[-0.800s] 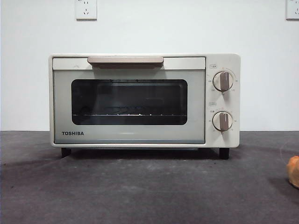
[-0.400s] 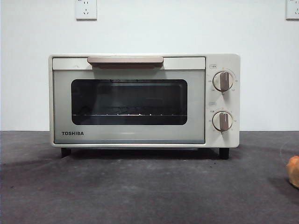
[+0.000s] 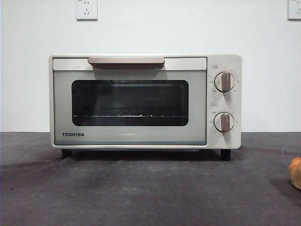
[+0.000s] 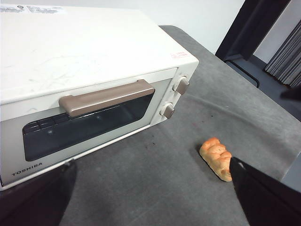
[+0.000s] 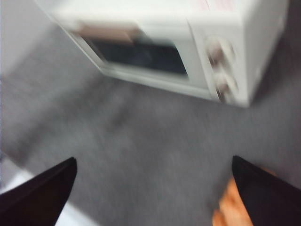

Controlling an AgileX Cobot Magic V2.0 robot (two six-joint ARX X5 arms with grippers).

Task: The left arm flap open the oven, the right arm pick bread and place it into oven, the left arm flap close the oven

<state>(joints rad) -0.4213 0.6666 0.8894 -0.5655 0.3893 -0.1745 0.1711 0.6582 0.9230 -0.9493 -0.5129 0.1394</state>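
The cream-white TOSHIBA oven (image 3: 141, 101) stands on the dark grey table with its door shut and its tan bar handle (image 3: 126, 61) at the top. The wire rack shows behind the dark glass. The golden-brown bread (image 3: 296, 173) lies on the table at the right edge, in front of the oven's knob side. In the left wrist view my left gripper (image 4: 150, 197) is open and empty, above the table before the oven (image 4: 89, 80), with the bread (image 4: 217, 157) near one jaw. The right wrist view is blurred: my right gripper (image 5: 150, 188) is open and empty, the bread (image 5: 229, 208) beside one jaw, the oven (image 5: 160, 42) beyond.
Two beige knobs (image 3: 224, 81) sit on the oven's right panel. A white wall with sockets (image 3: 86, 9) is behind. The grey table (image 3: 141, 193) stretches in front of the oven. No arm shows in the front view.
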